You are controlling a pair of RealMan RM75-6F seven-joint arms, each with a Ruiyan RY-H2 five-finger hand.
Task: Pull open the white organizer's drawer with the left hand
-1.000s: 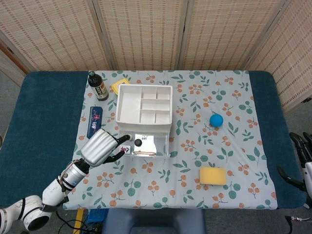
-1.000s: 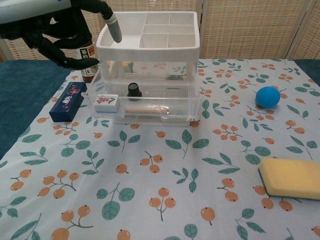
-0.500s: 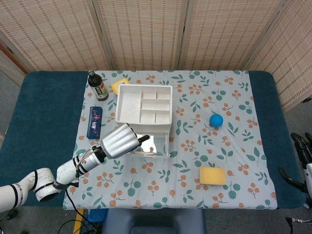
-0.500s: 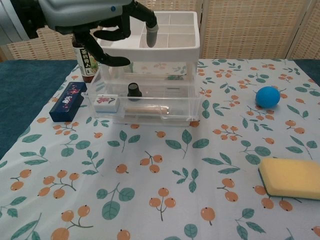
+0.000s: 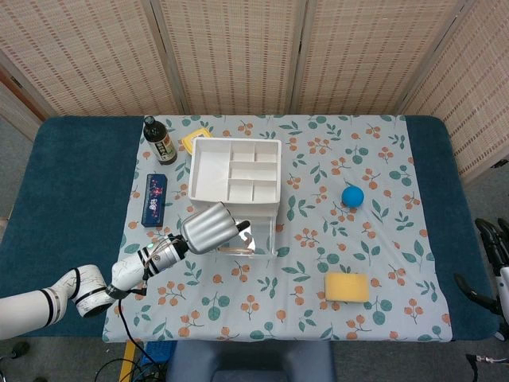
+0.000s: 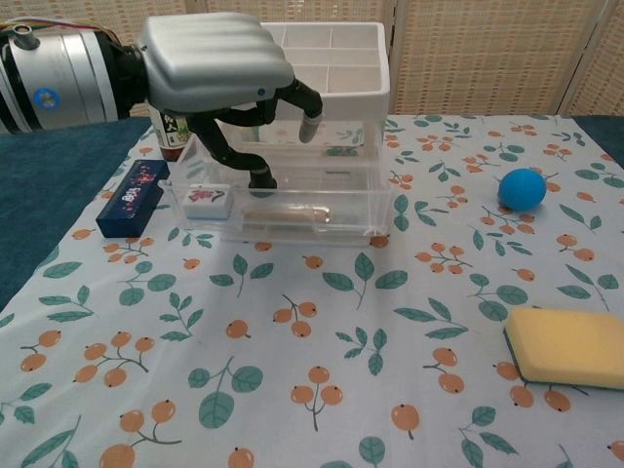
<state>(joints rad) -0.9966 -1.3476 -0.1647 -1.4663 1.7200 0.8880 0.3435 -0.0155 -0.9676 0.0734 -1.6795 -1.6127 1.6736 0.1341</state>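
The left hand (image 6: 216, 73) hovers over the clear drawer (image 6: 292, 210), fingers (image 6: 255, 171) apart and empty, pointing level to the right.

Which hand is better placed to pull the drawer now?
Left. The left hand hovers over the clear drawer at the organizer's front; the right hand sits at the table's far right edge.
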